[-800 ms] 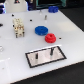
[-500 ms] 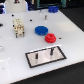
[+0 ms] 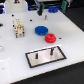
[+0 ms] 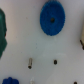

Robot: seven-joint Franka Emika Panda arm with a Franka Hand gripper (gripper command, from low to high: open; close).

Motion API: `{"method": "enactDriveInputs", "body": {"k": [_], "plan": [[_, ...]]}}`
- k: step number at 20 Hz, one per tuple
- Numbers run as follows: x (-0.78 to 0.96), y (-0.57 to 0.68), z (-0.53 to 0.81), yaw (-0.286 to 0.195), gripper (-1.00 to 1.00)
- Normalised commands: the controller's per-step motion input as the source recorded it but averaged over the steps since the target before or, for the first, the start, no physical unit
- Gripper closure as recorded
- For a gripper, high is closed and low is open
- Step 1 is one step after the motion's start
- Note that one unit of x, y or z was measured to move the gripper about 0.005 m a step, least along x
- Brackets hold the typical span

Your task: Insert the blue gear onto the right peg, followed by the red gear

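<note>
Count, ext. view: 1x flat round bright-blue toothed gear (image 3: 42,30). 1x smaller round red toothed gear (image 3: 50,37). 1x white rect. plate w/ black border (image 3: 35,60), carrying 2x thin dark upright pegs: right peg (image 3: 51,51), other peg (image 3: 36,56).

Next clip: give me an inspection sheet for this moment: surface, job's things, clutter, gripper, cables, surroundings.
Surface: white table, no spills seen.
Job's things: blue gear lies flat on the table; red gear beside it, rims close or touching; both off the pegs. Right peg stands bare on the black-bordered plate.
Clutter: beige block-like object toward the exterior view's left; small dark bits on the table, too blurred to name.
Gripper: not seen in either view.
Cables: nothing seen.
Surroundings: dark background past the table's far edge; teal and blue shapes there, unclear.
</note>
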Motion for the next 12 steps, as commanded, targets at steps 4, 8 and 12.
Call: {"method": "enactDriveInputs", "body": {"k": [4,8,12], "plan": [[-0.37,0.12,-0.61,0.000,-1.00],[-0.31,0.04,-0.61,0.000,-1.00],[-0.24,-0.03,-0.51,0.000,-1.00]]}}
